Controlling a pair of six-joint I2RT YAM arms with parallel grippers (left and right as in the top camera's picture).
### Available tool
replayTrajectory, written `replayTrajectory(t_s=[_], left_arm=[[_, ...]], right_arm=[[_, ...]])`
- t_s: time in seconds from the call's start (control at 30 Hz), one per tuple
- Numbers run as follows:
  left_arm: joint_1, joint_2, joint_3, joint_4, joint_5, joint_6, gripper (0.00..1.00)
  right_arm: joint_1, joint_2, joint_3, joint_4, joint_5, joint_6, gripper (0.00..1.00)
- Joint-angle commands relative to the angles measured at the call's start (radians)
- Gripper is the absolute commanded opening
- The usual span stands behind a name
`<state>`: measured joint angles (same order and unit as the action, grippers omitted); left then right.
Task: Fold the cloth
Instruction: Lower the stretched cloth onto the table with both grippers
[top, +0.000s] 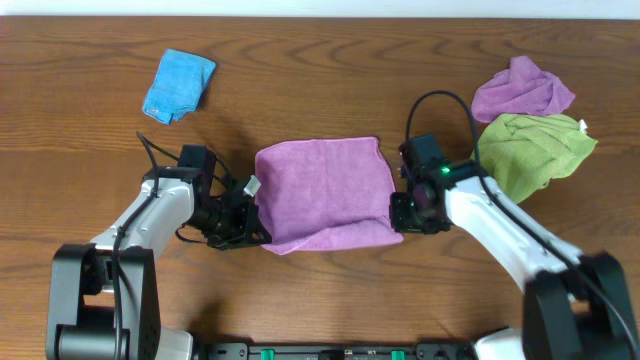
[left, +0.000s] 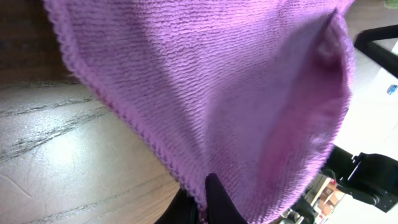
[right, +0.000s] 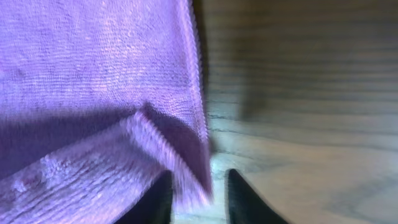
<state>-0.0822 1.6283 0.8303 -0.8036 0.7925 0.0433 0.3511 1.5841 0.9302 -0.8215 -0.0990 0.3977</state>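
Observation:
A purple cloth (top: 325, 190) lies mid-table, its front part folded back over itself. My left gripper (top: 248, 226) is at its front-left corner. In the left wrist view the fingers (left: 205, 208) are shut on the cloth's stitched edge (left: 236, 93), which hangs lifted above the wood. My right gripper (top: 402, 214) is at the cloth's front-right corner. In the right wrist view its fingers (right: 199, 199) stand apart, with the cloth's corner (right: 93, 74) lying between them. That view is blurred.
A folded blue cloth (top: 178, 85) lies at the back left. A crumpled purple cloth (top: 520, 90) and a crumpled green cloth (top: 530, 150) lie at the back right, close to my right arm. The table is brown wood (top: 320, 70).

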Motion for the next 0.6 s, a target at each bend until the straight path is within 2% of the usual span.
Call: replayTrajectory(t_s=[0.0,0.1,0.17,0.33,0.57], left_arm=[[0.003,-0.013,-0.003,0.0,-0.024,0.025,0.06],[0.003,-0.013,-0.003,0.002,-0.042,0.025,0.06],[0.003,-0.013,-0.003,0.008,-0.041,0.025,0.06],[0.003,-0.013,-0.003,0.02,-0.041,0.024,0.06],[0.003,-0.013,-0.003,0.023,-0.041,0.024,0.06]], right_arm=[[0.0,-0.107,-0.002,0.0,0.043,0.004,0.47],[0.0,-0.18,-0.002,0.018,0.039,-0.014,0.57],[0.0,-0.186,-0.002,0.046,0.02,-0.042,0.61],[0.002,-0.108,-0.005,0.15,-0.148,-0.141,0.6],[0.004,0.063,-0.005,0.224,-0.332,-0.145,0.58]])
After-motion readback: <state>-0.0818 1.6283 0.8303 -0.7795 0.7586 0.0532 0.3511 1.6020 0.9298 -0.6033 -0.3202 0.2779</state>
